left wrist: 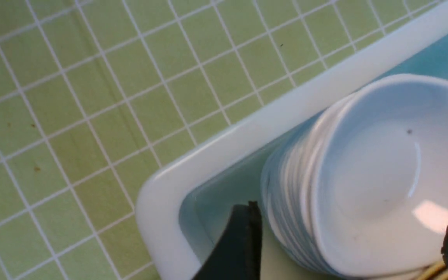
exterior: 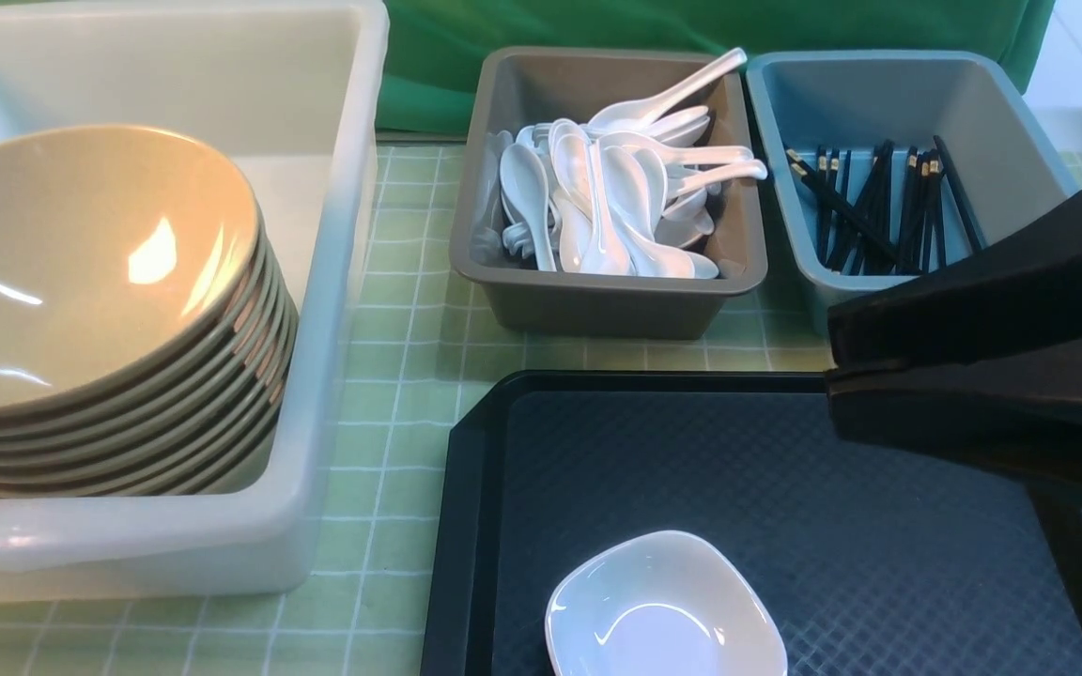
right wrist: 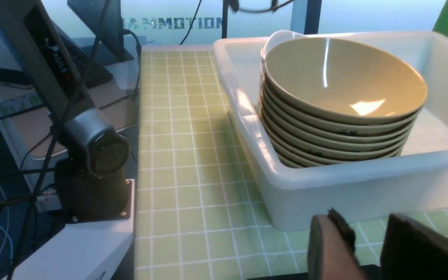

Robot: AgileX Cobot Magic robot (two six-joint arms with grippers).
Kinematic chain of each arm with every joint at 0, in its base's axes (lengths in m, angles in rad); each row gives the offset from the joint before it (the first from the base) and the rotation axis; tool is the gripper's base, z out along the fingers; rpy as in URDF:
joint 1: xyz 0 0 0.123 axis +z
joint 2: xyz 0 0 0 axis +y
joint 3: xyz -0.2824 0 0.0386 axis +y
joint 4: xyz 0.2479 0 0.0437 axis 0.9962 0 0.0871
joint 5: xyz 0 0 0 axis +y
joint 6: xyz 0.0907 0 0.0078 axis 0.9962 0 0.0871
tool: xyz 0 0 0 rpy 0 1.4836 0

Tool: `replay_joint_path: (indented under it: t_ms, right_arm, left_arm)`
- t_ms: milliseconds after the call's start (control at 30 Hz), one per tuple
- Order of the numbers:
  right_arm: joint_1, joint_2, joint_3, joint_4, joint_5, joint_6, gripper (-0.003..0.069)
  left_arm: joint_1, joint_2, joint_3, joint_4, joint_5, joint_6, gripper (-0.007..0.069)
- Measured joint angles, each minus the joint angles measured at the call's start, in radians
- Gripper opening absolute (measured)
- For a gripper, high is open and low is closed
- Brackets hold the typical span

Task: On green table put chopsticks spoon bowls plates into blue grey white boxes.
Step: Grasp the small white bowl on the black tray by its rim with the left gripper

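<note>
Left gripper point(left wrist: 348, 241) sits over a corner of the white box point(left wrist: 161, 194), its fingers point(left wrist: 243, 241) spread wide either side of the stack of plates point(left wrist: 364, 167). They grip nothing, and the top dish lies free between them.

Over on the right, the right gripper point(exterior: 830, 376) hangs above the black tray point(exterior: 879, 526). Its fingers are a little apart with only the green desk point(right wrist: 185, 155) showing through the gap, so nothing is pinched.

Now the bit that matters: 1 plate point(exterior: 663, 606) sits on the tray, toward its near side, lying nearer and to the left of the right gripper's tips. It's squarish, with no long axis to line up on, so any stretch of rim looks as good as another.

I'd judge the right arm the closer one. The left is off at the white box, beside the bowls point(exterior: 100, 282). But that box stands on the left, so a right-arm pick means a carry across.

Spoons point(exterior: 597, 197) fill the grey box point(exterior: 597, 300), and chopsticks point(exterior: 879, 211) lie in the blue box point(exterior: 1001, 122), far right.
</note>
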Motion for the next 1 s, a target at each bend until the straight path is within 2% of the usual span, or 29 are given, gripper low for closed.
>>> replay_joint_path:
  t_ms: [133, 300, 400, 533, 567, 600, 767, 867, 933, 1000]
  right_arm:
    - [0.000, 0.000, 0.000, -0.043, 0.014, 0.025, 0.0221]
    - [0.000, 0.000, 0.000, -0.159, 0.031, 0.106, 0.0219]
    - [0.000, -0.013, 0.000, -0.220, 0.046, 0.159, 0.0169]
    - [0.000, -0.052, 0.000, -0.259, 0.053, 0.239, 0.0047]
    - [0.000, -0.055, 0.000, -0.259, 0.052, 0.243, 0.0044]
    - [0.000, -0.077, 0.000, -0.282, 0.050, 0.277, 0.0029]
    - [0.000, -0.158, 0.000, -0.348, 0.048, 0.366, 0.0022]
    - [0.000, -0.185, 0.000, -0.353, 0.064, 0.376, 0.0022]
    - [0.000, -0.215, 0.000, -0.354, 0.090, 0.386, 0.0022]
    - [0.000, -0.227, 0.000, -0.355, 0.100, 0.387, 0.0022]
  left_arm:
    - [-0.141, -0.051, -0.098, -0.024, 0.078, 0.099, 0.0633]
    - [-0.431, -0.093, -0.114, -0.233, 0.110, 0.334, 0.0621]
    - [-0.621, -0.080, -0.114, -0.358, 0.129, 0.478, 0.0578]
    - [-0.887, -0.006, -0.084, -0.466, 0.130, 0.634, 0.0521]
    - [-0.887, 0.000, -0.082, -0.468, 0.130, 0.644, 0.0516]
    - [-0.979, 0.055, -0.070, -0.479, 0.131, 0.670, 0.0497]
    - [-1.197, 0.282, -0.063, -0.485, 0.119, 0.766, 0.0463]
    - [-1.243, 0.372, -0.063, -0.484, 0.111, 0.828, 0.0464]
    - [-1.272, 0.487, -0.063, -0.483, 0.093, 0.933, 0.0463]
    - [-1.276, 0.512, -0.063, -0.483, 0.089, 0.964, 0.0463]
